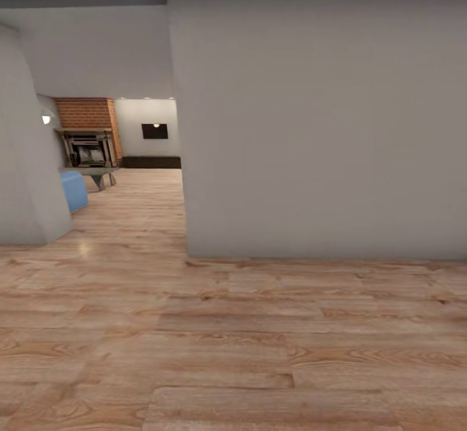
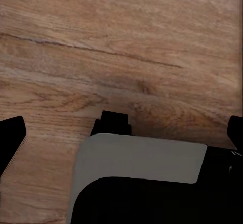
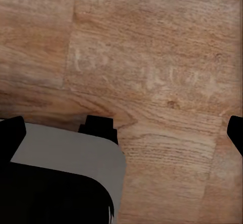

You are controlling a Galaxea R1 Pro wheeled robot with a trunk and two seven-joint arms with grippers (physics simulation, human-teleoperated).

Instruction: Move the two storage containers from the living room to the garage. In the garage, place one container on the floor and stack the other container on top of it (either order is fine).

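Note:
The two storage containers and the garage are out of view. I stand on a light wood plank floor (image 1: 233, 340) in a hallway. Through an opening at the left, part of the living room (image 1: 139, 184) shows, with its brick fireplace (image 1: 89, 134) and a corner of the blue sofa (image 1: 74, 189). In the left wrist view my left gripper (image 2: 123, 132) hangs over the planks, open, with nothing between its black fingertips (image 2: 11, 135). My right gripper (image 3: 124, 130) is open the same way above the wood, and its fingertips (image 3: 12, 131) hold nothing.
A plain grey wall (image 1: 324, 126) blocks the way ahead and to the right. A rounded grey wall corner (image 1: 26, 158) bounds the opening on the left. A grey and black part of my own body (image 2: 142, 183) lies under both wrists.

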